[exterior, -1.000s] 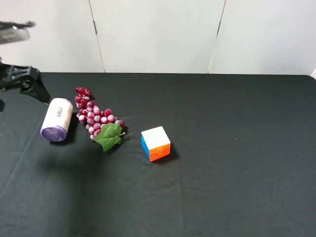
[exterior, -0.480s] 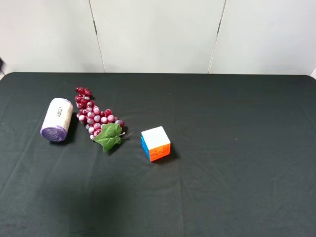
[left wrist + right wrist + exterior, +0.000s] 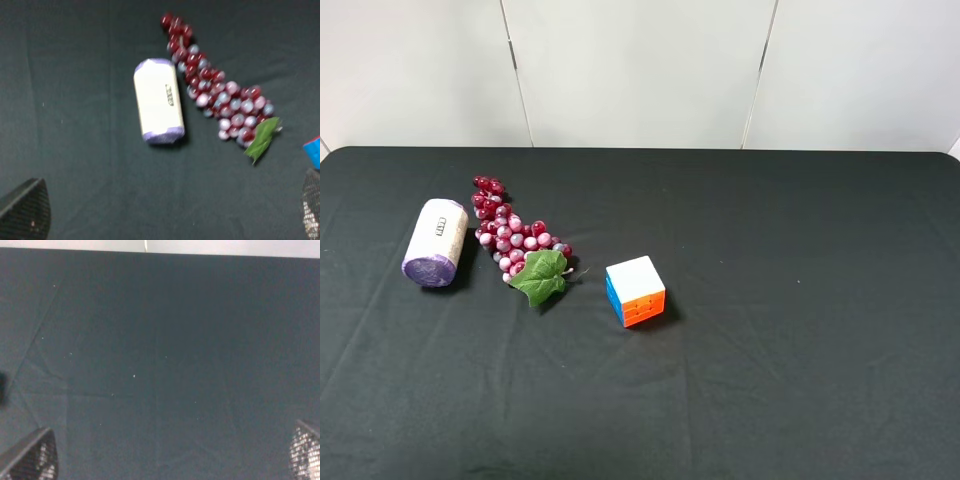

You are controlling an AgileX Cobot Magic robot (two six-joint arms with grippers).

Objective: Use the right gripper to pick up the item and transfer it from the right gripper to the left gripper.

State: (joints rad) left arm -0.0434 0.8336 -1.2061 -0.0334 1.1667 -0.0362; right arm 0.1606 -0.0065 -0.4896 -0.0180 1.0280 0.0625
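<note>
The item, a cream-labelled canister with purple ends (image 3: 435,243), lies on its side at the far left of the black table, next to the grapes. It also shows in the left wrist view (image 3: 158,101). Neither arm appears in the exterior high view. My left gripper (image 3: 165,212) is open and empty, well apart from the canister; only its two fingertips (image 3: 25,210) show at the frame corners. My right gripper (image 3: 172,452) is open and empty over bare black cloth, its fingertips (image 3: 30,457) far apart. The canister does not show in the right wrist view.
A red grape bunch with a green leaf (image 3: 515,240) lies just right of the canister. A white-orange-blue puzzle cube (image 3: 635,291) stands near the table's middle. A white wall (image 3: 640,70) runs behind the table's far edge.
The left arm, seen at the far left edge a second ago, has drawn out of the exterior high view. The canister, grapes and cube have not moved.
</note>
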